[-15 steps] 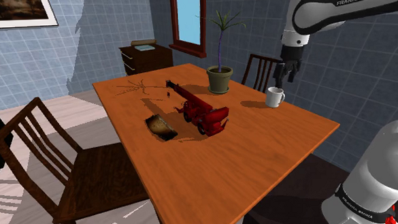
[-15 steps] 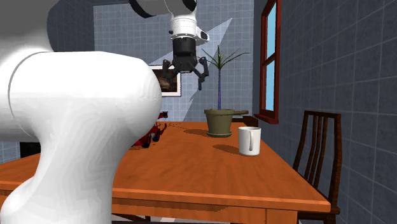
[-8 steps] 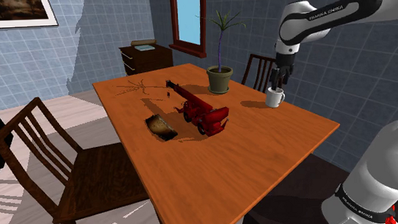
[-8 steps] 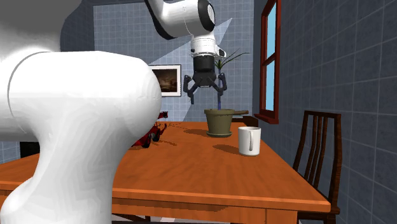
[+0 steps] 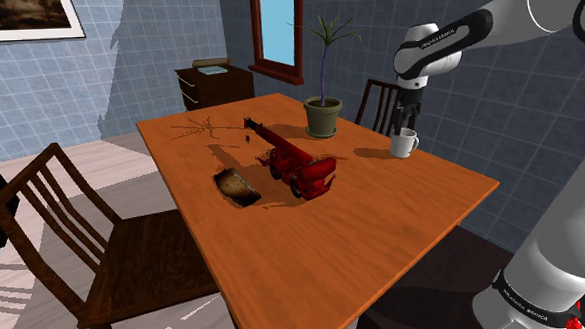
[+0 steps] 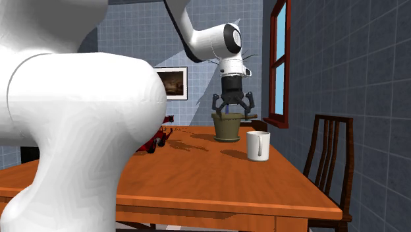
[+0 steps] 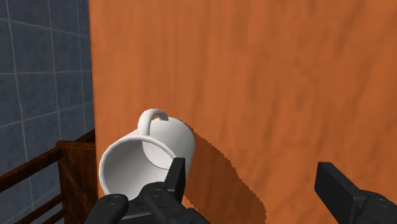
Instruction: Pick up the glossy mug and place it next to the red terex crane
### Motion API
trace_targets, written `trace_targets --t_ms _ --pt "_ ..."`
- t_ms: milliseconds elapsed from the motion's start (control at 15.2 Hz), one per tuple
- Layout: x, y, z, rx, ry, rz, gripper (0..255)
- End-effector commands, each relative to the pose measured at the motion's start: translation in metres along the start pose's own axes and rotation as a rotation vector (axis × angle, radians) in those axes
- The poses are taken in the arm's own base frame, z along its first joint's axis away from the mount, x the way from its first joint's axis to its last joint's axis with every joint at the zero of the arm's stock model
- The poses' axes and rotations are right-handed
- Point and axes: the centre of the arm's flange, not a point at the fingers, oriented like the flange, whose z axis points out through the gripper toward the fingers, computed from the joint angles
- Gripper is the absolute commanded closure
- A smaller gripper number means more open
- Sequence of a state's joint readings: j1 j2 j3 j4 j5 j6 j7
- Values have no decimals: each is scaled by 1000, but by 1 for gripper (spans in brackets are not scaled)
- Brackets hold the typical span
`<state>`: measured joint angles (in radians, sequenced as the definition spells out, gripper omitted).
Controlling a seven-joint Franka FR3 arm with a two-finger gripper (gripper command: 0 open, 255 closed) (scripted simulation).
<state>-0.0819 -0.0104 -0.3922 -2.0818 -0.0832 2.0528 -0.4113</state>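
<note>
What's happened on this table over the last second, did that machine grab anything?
The arm lowered toward the white mug; its open jaws now hover just above it, holding nothing. The mug, red crane and potted plant stayed put.

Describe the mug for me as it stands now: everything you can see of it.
The mug is plain white, with one loop handle, and looks empty inside. It stands upright, mouth up, on the orange table, near the edge by the dark chair and apart from the plant pot. Only the table touches it; the open gripper hangs above, clear of it.
</note>
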Motion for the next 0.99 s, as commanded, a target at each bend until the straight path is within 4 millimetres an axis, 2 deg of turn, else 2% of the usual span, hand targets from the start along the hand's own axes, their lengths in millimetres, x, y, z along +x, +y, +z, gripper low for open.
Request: trace_targets --t_ms 0,264,330,792,924 --pt "15 19 15 -4 -3 -11 0" --pt "45 54 42 -10 -10 -31 0" --pt "46 54 42 -10 -10 -31 0" --pt "45 54 82 -10 -10 -31 0" --pt "45 54 82 -10 -10 -31 0"
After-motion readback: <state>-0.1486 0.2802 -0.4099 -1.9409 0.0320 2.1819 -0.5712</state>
